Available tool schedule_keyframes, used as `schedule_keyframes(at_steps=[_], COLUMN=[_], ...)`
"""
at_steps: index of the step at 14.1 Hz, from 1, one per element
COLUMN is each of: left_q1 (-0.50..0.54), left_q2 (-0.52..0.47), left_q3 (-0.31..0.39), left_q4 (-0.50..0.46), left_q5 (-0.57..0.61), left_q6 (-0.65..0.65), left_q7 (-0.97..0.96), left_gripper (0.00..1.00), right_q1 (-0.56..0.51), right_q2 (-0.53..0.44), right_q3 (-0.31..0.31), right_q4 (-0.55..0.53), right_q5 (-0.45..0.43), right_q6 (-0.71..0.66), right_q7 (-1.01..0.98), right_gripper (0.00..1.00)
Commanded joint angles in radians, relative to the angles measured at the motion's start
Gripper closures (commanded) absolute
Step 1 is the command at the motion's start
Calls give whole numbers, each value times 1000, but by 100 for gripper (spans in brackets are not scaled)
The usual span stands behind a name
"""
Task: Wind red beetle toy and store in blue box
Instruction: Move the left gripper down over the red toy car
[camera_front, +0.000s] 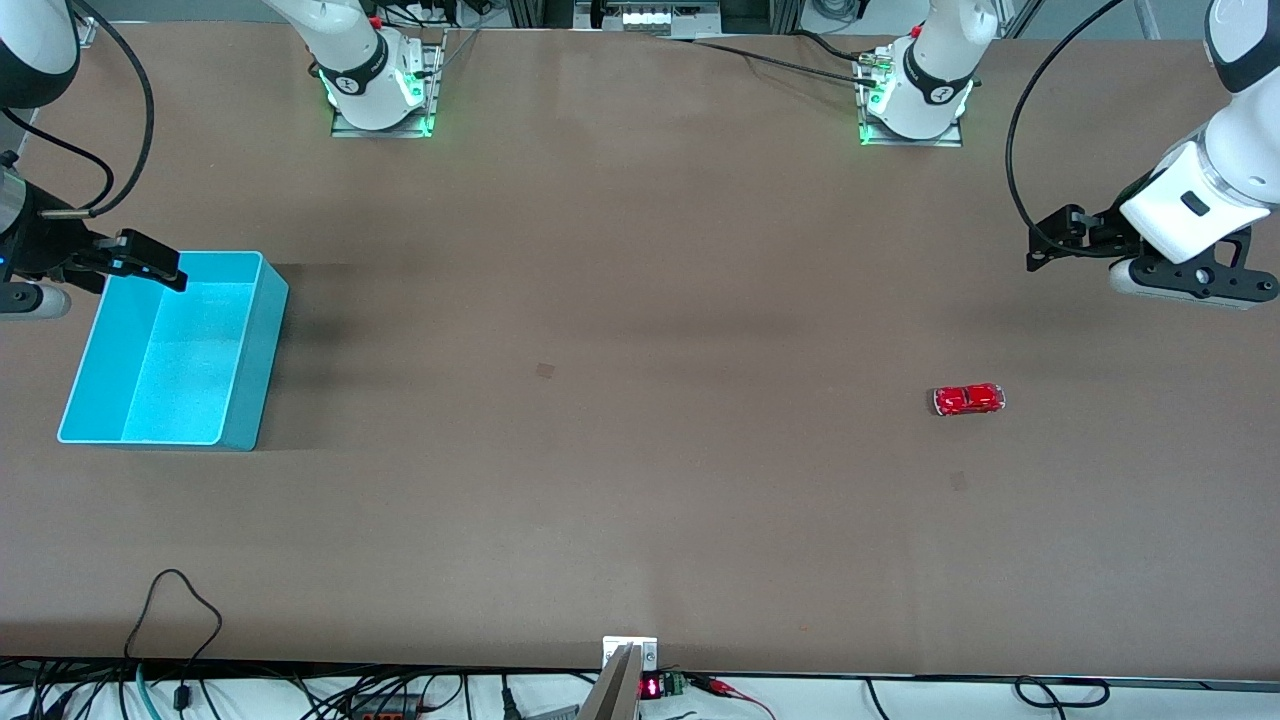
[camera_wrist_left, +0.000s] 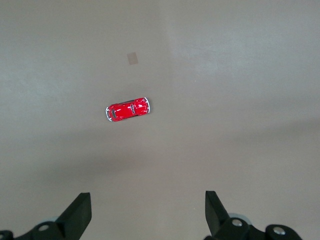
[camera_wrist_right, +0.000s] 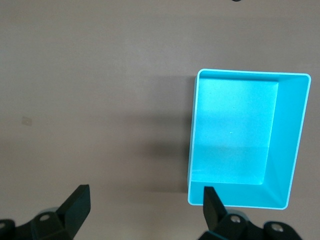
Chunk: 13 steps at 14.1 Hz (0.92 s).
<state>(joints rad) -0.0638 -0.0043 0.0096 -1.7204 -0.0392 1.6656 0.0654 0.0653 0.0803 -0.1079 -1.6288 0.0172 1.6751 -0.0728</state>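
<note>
Brown table (camera_front: 640, 300), left hand (camera_wrist_left: 147, 212) agape, empty, right hand (camera_wrist_right: 145, 210) likewise, seemingly over blue box (camera_wrist_right: 295, 150) edge

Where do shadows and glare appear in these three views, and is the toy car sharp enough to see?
Front view: the blue box casts a soft dark shadow on the table toward the left arm's end; the red beetle toy shows small glossy highlights. Left wrist view: the toy is sharp, faint shadow bands cross the table. Right wrist view: the box floor is brightly lit, a shadow beside its wall.
</note>
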Motion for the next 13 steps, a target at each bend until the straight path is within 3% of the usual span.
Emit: schedule_keyframes(at_steps=[1,13], left_q1=[1,-2], left_q2=[12,13], left_q3=[-10,-13], left_q4=[35,38], left_q5=[21,19], left_q6=[-27,-81], left_q7=[-9,-19], left_gripper=[0,0], right_q1=[1,-4], right_q2=[-20,-2], right_q3=[-1,-1], right_q4=[-9,-8], right_q5=[6,6], right_q6=[-11,-9], right_q7=[13,5], right_gripper=[0,0])
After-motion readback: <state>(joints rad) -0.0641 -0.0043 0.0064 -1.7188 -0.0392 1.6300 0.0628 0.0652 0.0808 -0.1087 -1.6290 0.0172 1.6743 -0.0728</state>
